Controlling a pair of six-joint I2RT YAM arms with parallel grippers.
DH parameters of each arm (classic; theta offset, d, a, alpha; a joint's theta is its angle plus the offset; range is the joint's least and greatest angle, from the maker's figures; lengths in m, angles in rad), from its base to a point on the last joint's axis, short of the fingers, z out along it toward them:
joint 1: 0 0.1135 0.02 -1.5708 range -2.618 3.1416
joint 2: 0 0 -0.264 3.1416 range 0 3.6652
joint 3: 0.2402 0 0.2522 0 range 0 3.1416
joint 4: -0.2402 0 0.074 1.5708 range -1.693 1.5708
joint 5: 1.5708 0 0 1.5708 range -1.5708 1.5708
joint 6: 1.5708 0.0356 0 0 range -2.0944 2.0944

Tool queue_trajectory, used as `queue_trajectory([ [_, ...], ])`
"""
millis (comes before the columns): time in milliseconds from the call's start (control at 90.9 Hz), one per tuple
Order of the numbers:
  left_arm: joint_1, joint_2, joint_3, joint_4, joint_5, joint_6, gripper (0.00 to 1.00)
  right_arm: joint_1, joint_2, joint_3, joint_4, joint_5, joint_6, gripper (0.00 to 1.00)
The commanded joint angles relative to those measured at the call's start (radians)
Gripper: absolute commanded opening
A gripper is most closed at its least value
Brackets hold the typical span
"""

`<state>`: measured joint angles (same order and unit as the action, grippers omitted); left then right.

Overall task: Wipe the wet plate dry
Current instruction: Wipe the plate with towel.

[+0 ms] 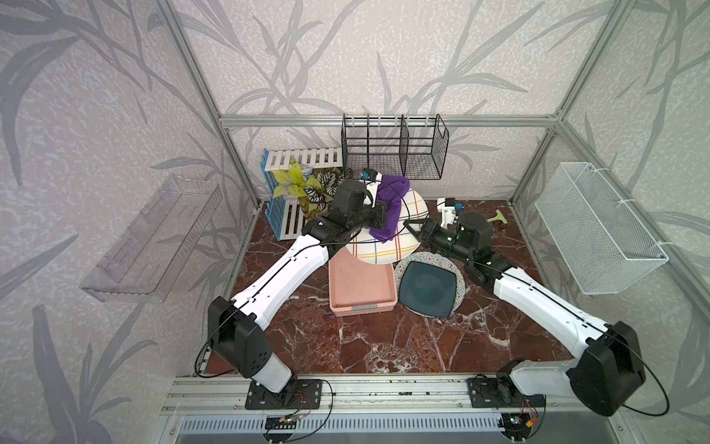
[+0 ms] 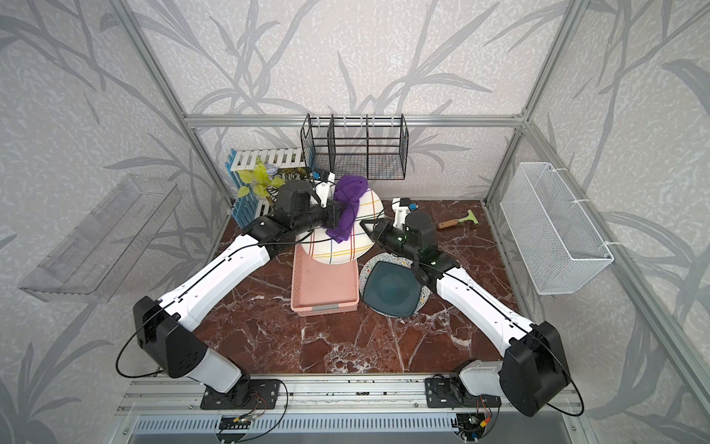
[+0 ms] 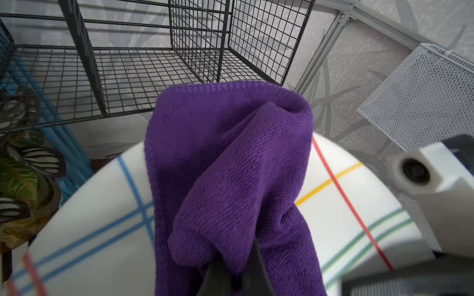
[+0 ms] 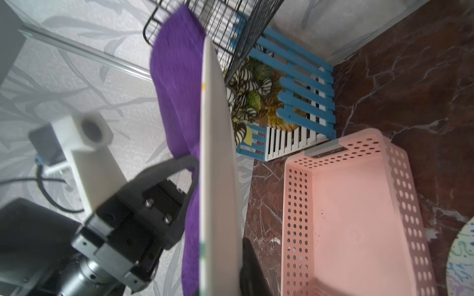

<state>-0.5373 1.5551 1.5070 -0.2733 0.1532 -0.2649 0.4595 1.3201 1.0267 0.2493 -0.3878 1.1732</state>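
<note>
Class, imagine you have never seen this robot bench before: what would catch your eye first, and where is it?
The bright purple cloth lies against a raised white plate with coloured stripes, held up mid-scene near the far end of the pink basket. The left gripper is shut on the cloth, and the right gripper pinches the plate's rim. Beside the basket, a dark teal square plate lies on a patterned round one.

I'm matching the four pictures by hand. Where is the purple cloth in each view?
In a top view: purple cloth hangs over the striped plate, near picture centre.
In a top view: cloth again on the plate, near centre.
Left wrist: cloth fills the middle, pinched by the left fingers.
Right wrist: cloth lies against the edge-on plate.
Shared landmark: black wire rack, in all four.
</note>
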Motion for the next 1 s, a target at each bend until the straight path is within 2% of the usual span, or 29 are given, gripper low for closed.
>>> queue_trajectory([
  [0, 0.068, -0.072, -0.122, -0.009, 0.011, -0.057, 0.00, -0.069, -0.120, 0.032, 0.343, -0.064, 0.092, 0.00],
  [55, 0.069, -0.093, -0.131, -0.007, 0.010, -0.036, 0.00, -0.070, -0.136, 0.034, 0.324, -0.070, 0.088, 0.00],
  [121, 0.053, -0.081, -0.113, -0.020, 0.073, -0.008, 0.00, -0.050, -0.138, 0.049, 0.288, -0.074, 0.069, 0.00],
  [209, -0.006, -0.057, -0.097, -0.035, 0.140, 0.031, 0.00, -0.047, -0.142, 0.033, 0.326, -0.014, 0.080, 0.00],
  [297, -0.083, -0.058, -0.111, -0.017, 0.193, 0.078, 0.00, -0.101, -0.161, 0.033, 0.307, 0.039, 0.108, 0.00],
  [396, -0.151, -0.040, -0.106, 0.027, 0.229, 0.045, 0.00, -0.149, -0.162, 0.044, 0.326, 0.049, 0.149, 0.00],
  [506, -0.214, 0.032, -0.031, 0.011, 0.187, 0.032, 0.00, -0.125, -0.128, 0.095, 0.336, -0.015, 0.158, 0.00],
  [594, -0.227, 0.089, 0.034, -0.025, 0.164, 0.013, 0.00, -0.111, -0.127, 0.093, 0.356, 0.001, 0.168, 0.00],
  [682, -0.183, 0.099, 0.060, -0.024, 0.138, -0.061, 0.00, -0.118, -0.153, 0.069, 0.360, 0.038, 0.162, 0.00],
  [759, -0.077, 0.043, -0.003, 0.094, 0.220, -0.170, 0.00, -0.149, -0.179, 0.043, 0.369, 0.028, 0.192, 0.00],
  [814, 0.019, -0.029, -0.104, 0.258, 0.332, -0.294, 0.00, -0.182, -0.194, 0.005, 0.406, 0.028, 0.246, 0.00],
  [880, 0.114, -0.121, -0.233, 0.543, 0.431, -0.467, 0.00, -0.227, -0.213, -0.044, 0.468, 0.035, 0.314, 0.00],
  [990, 0.196, -0.201, -0.340, 0.882, 0.514, -0.721, 0.00, -0.274, -0.223, -0.117, 0.653, 0.056, 0.427, 0.00],
])
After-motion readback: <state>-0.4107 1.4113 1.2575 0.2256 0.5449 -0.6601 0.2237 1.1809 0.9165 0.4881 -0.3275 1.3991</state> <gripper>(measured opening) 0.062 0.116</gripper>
